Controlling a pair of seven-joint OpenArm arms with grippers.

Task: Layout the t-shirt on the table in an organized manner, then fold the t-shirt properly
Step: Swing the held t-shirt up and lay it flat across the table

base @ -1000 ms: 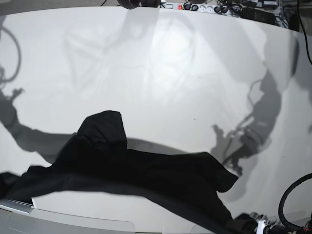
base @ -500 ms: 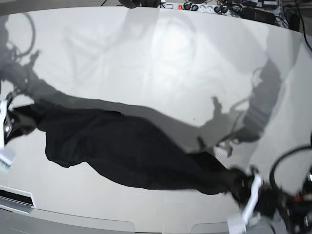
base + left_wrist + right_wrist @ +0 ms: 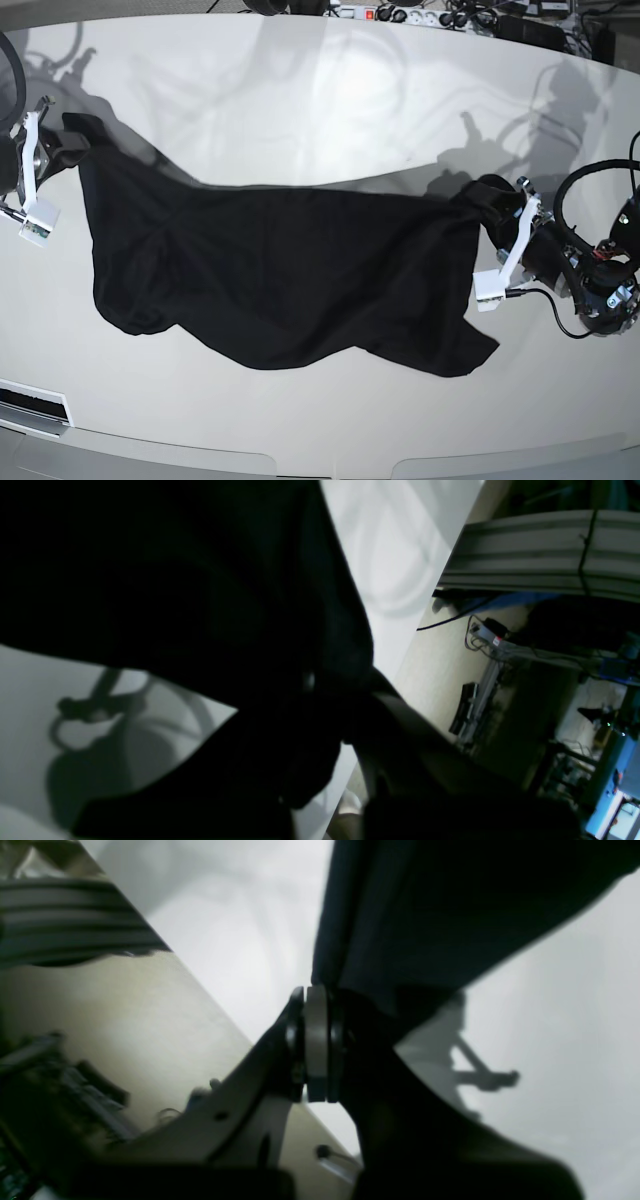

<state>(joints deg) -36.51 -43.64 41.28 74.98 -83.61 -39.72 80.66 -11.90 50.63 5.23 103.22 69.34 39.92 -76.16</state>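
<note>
The black t-shirt [image 3: 280, 275] hangs stretched between the two arms above the white table [image 3: 330, 110], its top edge drawn fairly taut from one grip to the other and its lower body sagging toward the near edge of the table in loose, uneven folds. The right pincer [image 3: 45, 150], at the far left corner of the shirt as the base view shows it, is clenched on a bunched corner of the cloth; the right wrist view shows its pads [image 3: 316, 1040] pressed together with fabric rising out of them. The left pincer [image 3: 505, 215], at the opposite corner of the shirt, is likewise clamped on a gathered wad of cloth. The shirt's shadow falls on the table just beyond its top edge. A power strip [image 3: 400, 14] lies past the table's far edge.
</note>
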